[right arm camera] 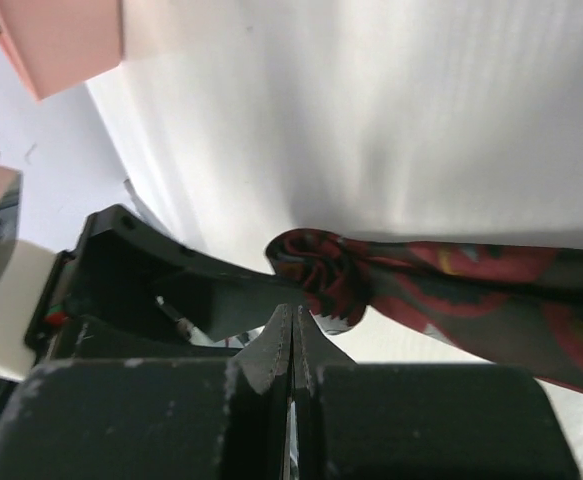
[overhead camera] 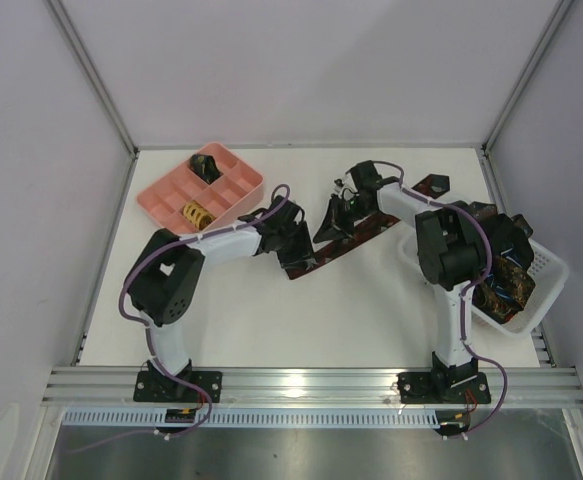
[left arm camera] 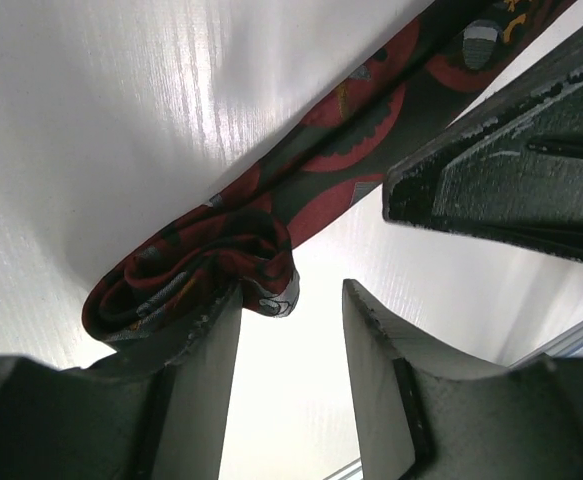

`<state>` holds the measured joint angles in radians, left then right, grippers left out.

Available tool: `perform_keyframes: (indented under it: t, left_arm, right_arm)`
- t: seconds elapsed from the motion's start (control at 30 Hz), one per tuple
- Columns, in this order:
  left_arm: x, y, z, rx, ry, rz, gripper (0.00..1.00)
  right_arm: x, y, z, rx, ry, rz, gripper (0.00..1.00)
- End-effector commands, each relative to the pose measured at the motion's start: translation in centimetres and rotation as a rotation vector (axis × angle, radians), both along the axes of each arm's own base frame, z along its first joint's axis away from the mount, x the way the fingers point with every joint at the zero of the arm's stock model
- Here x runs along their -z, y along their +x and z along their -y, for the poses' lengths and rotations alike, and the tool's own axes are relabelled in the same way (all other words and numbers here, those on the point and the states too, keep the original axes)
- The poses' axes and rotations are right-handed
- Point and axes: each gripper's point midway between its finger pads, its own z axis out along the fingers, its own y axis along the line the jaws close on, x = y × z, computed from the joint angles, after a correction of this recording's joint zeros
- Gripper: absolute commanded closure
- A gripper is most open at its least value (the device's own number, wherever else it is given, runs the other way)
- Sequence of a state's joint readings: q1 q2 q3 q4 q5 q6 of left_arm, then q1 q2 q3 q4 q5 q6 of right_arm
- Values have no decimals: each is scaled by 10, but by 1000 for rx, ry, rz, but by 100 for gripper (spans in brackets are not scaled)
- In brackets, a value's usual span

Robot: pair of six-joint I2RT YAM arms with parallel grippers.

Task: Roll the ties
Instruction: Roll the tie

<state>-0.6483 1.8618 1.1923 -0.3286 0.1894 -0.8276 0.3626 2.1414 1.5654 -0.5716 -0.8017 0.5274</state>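
A dark tie [overhead camera: 361, 235] with red pattern lies slanted across the middle of the table. Its lower-left end is wound into a small roll [left arm camera: 196, 270], also seen in the right wrist view as the roll [right arm camera: 321, 270]. My left gripper [left arm camera: 291, 305] is open beside the roll, with the roll's end jutting into the gap. Its left finger [left arm camera: 206, 350] touches the roll's edge. My right gripper [right arm camera: 293, 325] is shut on nothing, its tips right at the roll. From above, the left gripper [overhead camera: 296, 248] and right gripper [overhead camera: 333, 222] stand close together over the tie.
A pink compartment tray [overhead camera: 161, 200] at the back left holds a dark rolled tie [overhead camera: 207, 165] and a yellow patterned one [overhead camera: 196, 213]. A white mesh basket [overhead camera: 549, 262] at the right edge holds more ties [overhead camera: 501, 275]. The right arm reaches over the tie's upper part.
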Motion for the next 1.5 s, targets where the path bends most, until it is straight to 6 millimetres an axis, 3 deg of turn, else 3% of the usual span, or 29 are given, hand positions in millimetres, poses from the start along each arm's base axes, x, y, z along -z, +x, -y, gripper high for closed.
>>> perform_keyframes:
  t: [0.0,0.47,0.97,1.2,1.47]
  left_arm:
    - [-20,4,1,24,-25,83,49]
    - [-20,1,-4,34,-32,120,55]
    - [-24,3,-5,36,-28,140,56]
    - [-36,3,-5,46,-42,173,55]
    - [-68,-8,-19,43,-48,205,52]
  right_arm:
    - [-8,-8,-12,-50,67,-41,100]
    - [-4,-40,-37,-152,111,-109,100]
    - [23,-58,-31,-173,60,-144,100]
    - [37,-47,-30,-147,22,-103,100]
    - [43,-34,-30,-132,-13,-40,100]
